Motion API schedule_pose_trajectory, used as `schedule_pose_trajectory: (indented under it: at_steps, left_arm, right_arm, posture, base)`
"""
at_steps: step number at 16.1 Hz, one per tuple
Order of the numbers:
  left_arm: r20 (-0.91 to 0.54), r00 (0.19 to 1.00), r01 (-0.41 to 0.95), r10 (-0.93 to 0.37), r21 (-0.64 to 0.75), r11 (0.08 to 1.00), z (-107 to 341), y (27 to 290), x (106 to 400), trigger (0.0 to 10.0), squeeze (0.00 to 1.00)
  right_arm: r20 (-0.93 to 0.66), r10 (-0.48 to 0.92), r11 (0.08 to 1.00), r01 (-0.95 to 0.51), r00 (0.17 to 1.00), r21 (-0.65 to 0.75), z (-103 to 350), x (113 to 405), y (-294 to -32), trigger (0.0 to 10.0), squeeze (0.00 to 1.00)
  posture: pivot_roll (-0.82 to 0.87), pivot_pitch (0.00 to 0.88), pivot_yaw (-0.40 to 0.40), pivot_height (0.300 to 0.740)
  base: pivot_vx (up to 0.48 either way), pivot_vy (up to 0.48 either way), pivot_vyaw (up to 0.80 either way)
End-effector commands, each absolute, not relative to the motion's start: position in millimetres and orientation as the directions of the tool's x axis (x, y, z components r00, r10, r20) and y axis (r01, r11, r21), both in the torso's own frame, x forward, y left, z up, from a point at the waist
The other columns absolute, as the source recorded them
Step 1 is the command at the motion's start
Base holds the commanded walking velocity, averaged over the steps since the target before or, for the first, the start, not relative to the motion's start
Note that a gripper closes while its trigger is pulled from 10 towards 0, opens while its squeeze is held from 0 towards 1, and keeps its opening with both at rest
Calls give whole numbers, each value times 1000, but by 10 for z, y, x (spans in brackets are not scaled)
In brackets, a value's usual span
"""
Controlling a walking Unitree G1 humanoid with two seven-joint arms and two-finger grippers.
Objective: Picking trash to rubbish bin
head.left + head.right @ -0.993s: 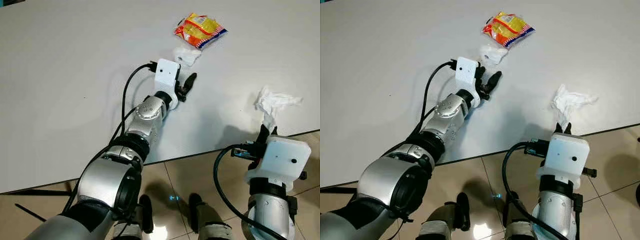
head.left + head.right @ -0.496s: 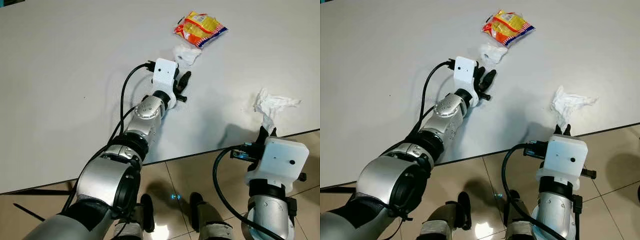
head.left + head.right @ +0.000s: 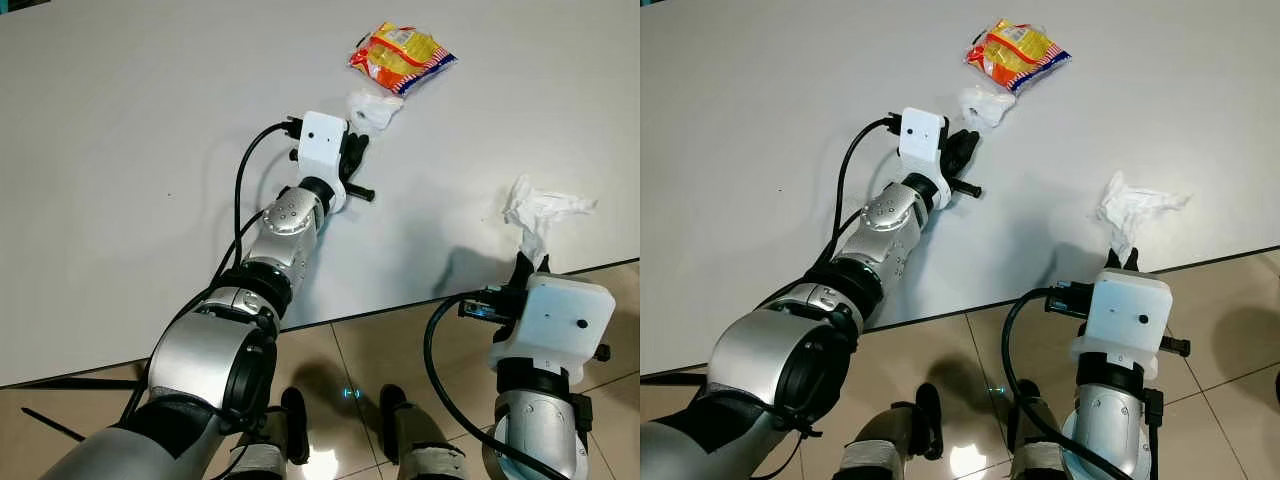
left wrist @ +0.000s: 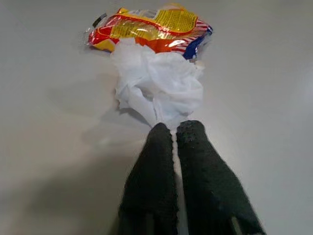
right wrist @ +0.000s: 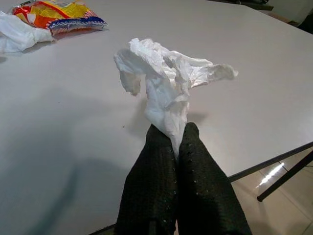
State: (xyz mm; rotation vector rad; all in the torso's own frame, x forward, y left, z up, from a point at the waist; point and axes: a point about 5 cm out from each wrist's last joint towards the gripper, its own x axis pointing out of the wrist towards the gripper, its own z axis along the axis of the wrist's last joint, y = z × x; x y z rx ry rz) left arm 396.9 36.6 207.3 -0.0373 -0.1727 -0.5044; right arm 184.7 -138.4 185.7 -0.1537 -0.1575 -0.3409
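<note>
A wide white table (image 3: 130, 150) stretches bare to the left of the left gripper (image 4: 174, 128), its near edge running past the right gripper (image 5: 174, 131) above a tiled floor (image 3: 380, 350). Three pieces of trash are in view: two crumpled tissues and one snack wrapper. The left gripper, reaching out over the tabletop, has its black fingers pressed together on the near tip of the first tissue (image 4: 159, 88), with the red and yellow snack wrapper (image 4: 151, 27) lying just beyond, touching that tissue. At the table's near edge the right gripper, fingers pinched tight, holds the second tissue (image 5: 164, 81) upright above the surface.
</note>
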Motion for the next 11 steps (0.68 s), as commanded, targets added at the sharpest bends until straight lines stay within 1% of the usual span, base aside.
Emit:
schedule_pose_trajectory:
  at_steps: [1,4,7,11]
  left_arm:
    - [197,856,487,-478,0,873,2070,436,3971,0,0]
    - [225,850,488,-477,6,873,2056,533,3966,0,0]
    - [282,837,478,-469,43,877,2109,608,3956,0,0]
    - [345,817,467,-461,72,881,2115,719,3914,0,0]
  right_arm:
    - [157,-323,934,341,933,-105,1821,1847,-1357,10000,0]
    - [167,-309,937,329,936,-115,1812,1898,-1373,10000,0]
    - [176,-290,942,313,941,-123,1802,1959,-1381,10000,0]
    - [191,-248,952,275,950,-133,1774,2091,-1394,10000,0]
  posture:
    - [-128,334,112,740]
    - [-101,311,106,740]
    - [-78,296,98,740]
    - [-17,255,76,740]
  base:
    - [0,0,0]
    - [0,0,0]
    - [0,0,0]
    - [0,0,0]
